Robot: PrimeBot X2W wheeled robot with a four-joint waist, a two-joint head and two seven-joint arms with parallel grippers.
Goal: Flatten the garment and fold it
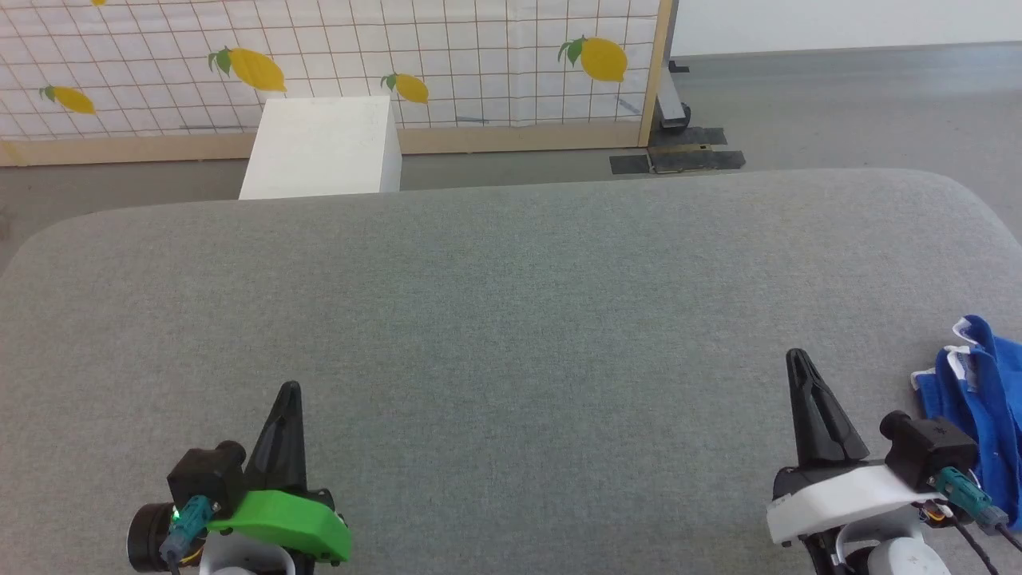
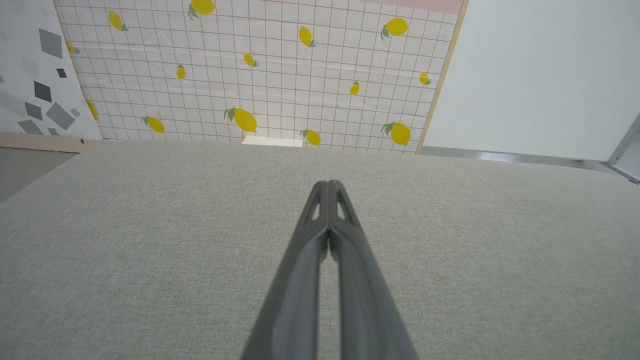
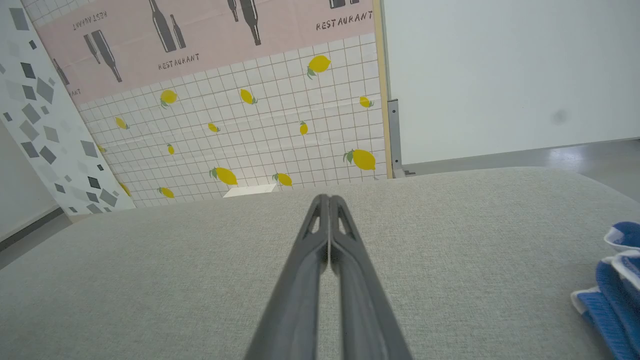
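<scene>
The garment [image 1: 980, 399], bright blue with white trim, lies crumpled at the right edge of the grey padded surface [image 1: 511, 319]; part of it runs out of the head view. It shows again at the lower right of the right wrist view, the garment [image 3: 612, 295]. My right gripper [image 1: 794, 359] is shut and empty, just left of the garment and not touching it. The same shut fingers rise in its wrist view, right gripper [image 3: 326, 200]. My left gripper [image 1: 291, 390] is shut and empty at the lower left, far from the cloth; its tips meet in its own view, left gripper [image 2: 327, 185].
A white box [image 1: 323, 148] stands on the floor behind the surface's far edge. A lemon-patterned screen [image 1: 335, 56] lines the back, with a dark metal stand base [image 1: 679, 156] at its right end. Grey floor lies beyond to the right.
</scene>
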